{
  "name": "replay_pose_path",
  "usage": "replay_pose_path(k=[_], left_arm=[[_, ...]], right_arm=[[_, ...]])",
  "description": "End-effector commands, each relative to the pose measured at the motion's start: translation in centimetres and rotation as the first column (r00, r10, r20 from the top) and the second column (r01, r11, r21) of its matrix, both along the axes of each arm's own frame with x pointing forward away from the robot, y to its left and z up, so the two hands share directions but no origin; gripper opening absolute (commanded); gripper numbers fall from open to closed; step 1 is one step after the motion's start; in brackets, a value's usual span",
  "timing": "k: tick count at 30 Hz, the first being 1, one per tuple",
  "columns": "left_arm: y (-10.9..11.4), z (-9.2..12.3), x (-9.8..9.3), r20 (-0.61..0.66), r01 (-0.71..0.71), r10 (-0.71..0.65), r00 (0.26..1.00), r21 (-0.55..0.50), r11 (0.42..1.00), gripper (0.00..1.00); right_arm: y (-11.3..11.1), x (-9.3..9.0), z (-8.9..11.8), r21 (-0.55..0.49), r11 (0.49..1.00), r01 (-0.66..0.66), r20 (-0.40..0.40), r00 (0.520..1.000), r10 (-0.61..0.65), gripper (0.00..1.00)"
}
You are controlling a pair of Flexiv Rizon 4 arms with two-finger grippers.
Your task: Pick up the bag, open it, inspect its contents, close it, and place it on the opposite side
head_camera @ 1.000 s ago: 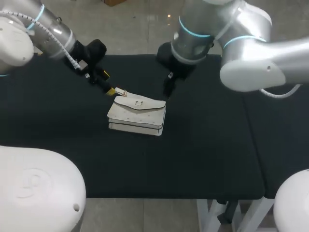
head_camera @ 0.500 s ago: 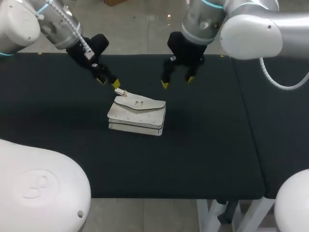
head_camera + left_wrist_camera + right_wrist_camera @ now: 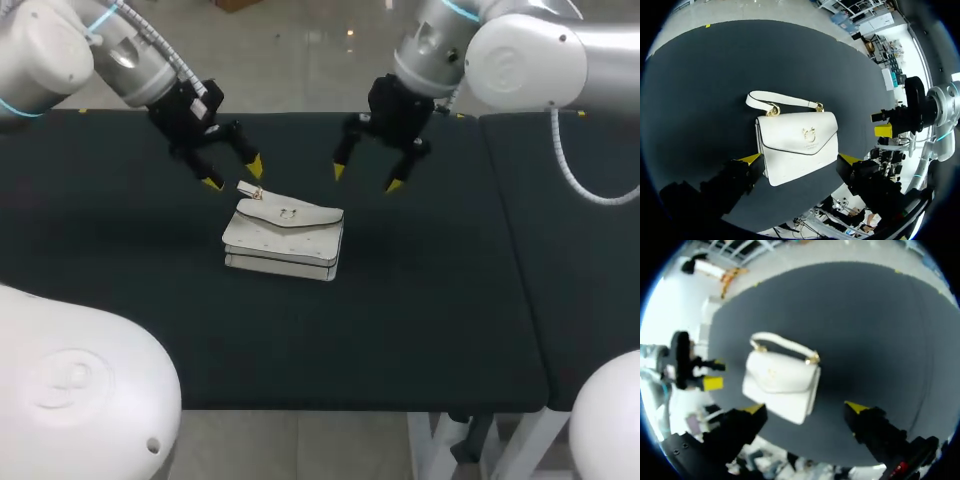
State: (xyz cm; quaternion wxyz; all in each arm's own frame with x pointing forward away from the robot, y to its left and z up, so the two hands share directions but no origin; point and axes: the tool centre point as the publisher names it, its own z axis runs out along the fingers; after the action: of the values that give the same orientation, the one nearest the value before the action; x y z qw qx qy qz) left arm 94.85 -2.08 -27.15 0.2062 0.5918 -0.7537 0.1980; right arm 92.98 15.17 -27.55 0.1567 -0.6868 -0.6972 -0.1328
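**Q:** Where is the bag?

**A:** The white bag (image 3: 285,238) lies flat on the black counter (image 3: 430,300), near the middle. The flap is closed and the gold clasp (image 3: 810,134) faces up. The strap (image 3: 782,100) lies on the counter along the bag's top edge, fixed by gold rings at both ends.

**Q:** What is the left gripper doing?

**A:** The left gripper (image 3: 234,175) hangs over the counter just past the bag's strap-side corner. Its jaws are spread wide, with nothing held and no contact visible. In the left wrist view the bag sits ahead of the gripper, framed between the two yellow tips.

**Q:** And the right gripper?

**A:** The right gripper (image 3: 366,179) hangs over the counter near the bag's other far corner. Its jaws are also spread wide, and they are empty and touch nothing. In the right wrist view the bag lies ahead of the gripper, nearer one finger than the other.

**Q:** How do the two grippers stand relative to each other?

**A:** They are apart, side by side beyond the bag's strap edge. Neither touches the bag.
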Motion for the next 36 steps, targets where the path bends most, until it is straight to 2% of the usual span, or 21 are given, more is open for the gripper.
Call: replay_pose_path(k=[1, 3, 4, 16, 19, 22, 26, 28, 32, 33, 36], left_arm=[[0.4, -1.0, -0.4, -0.131, -0.282, 0.270, 0.954, -0.077, 0.956, 1.00], [0.5, -1.3, 0.0, -0.139, -0.368, 0.357, 0.924, -0.058, 0.928, 1.00], [0.5, -1.3, 0.0, -0.139, -0.368, 0.357, 0.924, -0.058, 0.928, 1.00], [0.5, -1.3, 0.0, -0.139, -0.368, 0.357, 0.924, -0.058, 0.928, 1.00], [0.6, -2.0, 0.5, -0.095, -0.247, 0.236, 0.967, -0.124, 0.961, 1.00], [1.4, -3.1, 1.0, -0.097, -0.087, 0.070, 0.993, -0.186, 0.979, 1.00], [2.1, -4.0, 1.7, -0.117, -0.046, 0.012, 0.993, -0.291, 0.956, 1.00], [1.9, -4.4, 2.0, -0.107, -0.020, -0.014, 0.994, -0.311, 0.950, 1.00], [1.3, -4.9, 2.3, -0.082, 0.052, -0.089, 0.993, -0.375, 0.926, 1.00], [1.1, -5.0, 2.3, -0.081, 0.061, -0.097, 0.992, -0.374, 0.926, 1.00], [1.1, -5.0, 2.3, -0.081, 0.061, -0.097, 0.992, -0.374, 0.926, 1.00]], right_arm=[[-0.2, -0.6, -1.2, 0.229, 0.881, 0.413, -0.073, 0.910, -0.408, 1.00], [0.1, -0.6, -1.5, 0.265, 0.860, 0.435, -0.068, 0.898, -0.434, 1.00], [0.2, -0.5, -1.7, 0.272, 0.854, 0.444, -0.048, 0.893, -0.448, 1.00], [0.2, -0.5, -1.7, 0.272, 0.854, 0.444, -0.048, 0.893, -0.448, 1.00], [0.7, -0.5, -2.0, 0.275, 0.860, 0.429, -0.047, 0.900, -0.434, 1.00], [1.7, -0.2, -3.3, 0.276, 0.871, 0.407, -0.098, 0.913, -0.395, 1.00], [2.3, 0.2, -4.5, 0.299, 0.882, 0.363, -0.132, 0.931, -0.339, 1.00], [2.5, 0.4, -4.8, 0.306, 0.883, 0.355, -0.135, 0.935, -0.329, 1.00], [3.2, 0.1, -5.2, 0.407, 0.880, 0.244, -0.112, 0.970, -0.217, 1.00], [3.3, 0.0, -5.4, 0.423, 0.884, 0.199, -0.100, 0.980, -0.173, 1.00], [3.3, 0.0, -5.4, 0.423, 0.884, 0.199, -0.100, 0.980, -0.173, 1.00]])
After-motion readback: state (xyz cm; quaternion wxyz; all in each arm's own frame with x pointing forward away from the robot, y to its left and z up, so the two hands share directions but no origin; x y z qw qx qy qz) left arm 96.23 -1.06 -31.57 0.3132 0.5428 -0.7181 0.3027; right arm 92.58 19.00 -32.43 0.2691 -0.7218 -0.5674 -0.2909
